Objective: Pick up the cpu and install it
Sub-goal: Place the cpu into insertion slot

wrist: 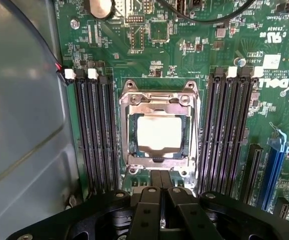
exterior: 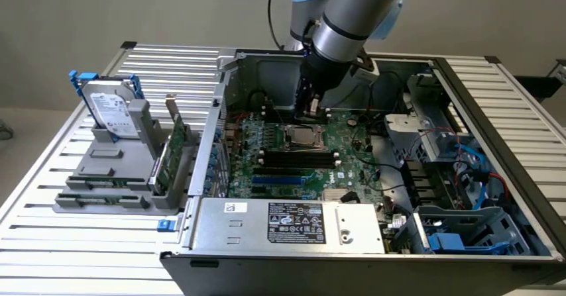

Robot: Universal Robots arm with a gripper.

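The dark front wall of an open grey computer case (exterior: 354,261) stands nearest the exterior camera, resting on a slatted silver metal table (exterior: 79,249). Just behind that wall, on the near side of the square metal socket frame (wrist: 158,98), lies a boxy silver power supply with a black-and-white label (exterior: 292,222).

Well to the exterior view's left of the socket frame, outside the case, is a grey plastic holder (exterior: 111,180). It carries a labelled silver hard drive with blue handles (exterior: 111,110), standing upright, and green circuit cards (exterior: 177,147) on edge.

Inside the case the green motherboard (exterior: 358,167) lies flat, with long black memory slots (wrist: 92,135) running along both sides of the socket frame. The cpu, a small flat square chip with a silvery-grey top (wrist: 159,134), sits level inside the socket frame. Whether the frame is latched over it cannot be told.

Just beyond the socket frame on its far side, the black two-fingered gripper (wrist: 161,176) hangs above the board. Its jaws are pressed together with nothing between them, clear of the cpu. The wrist view shows its fingertips (wrist: 155,182) at the frame's edge. Farthest back, the silver-and-blue robot arm (exterior: 349,21) rises from the gripper above the open case.
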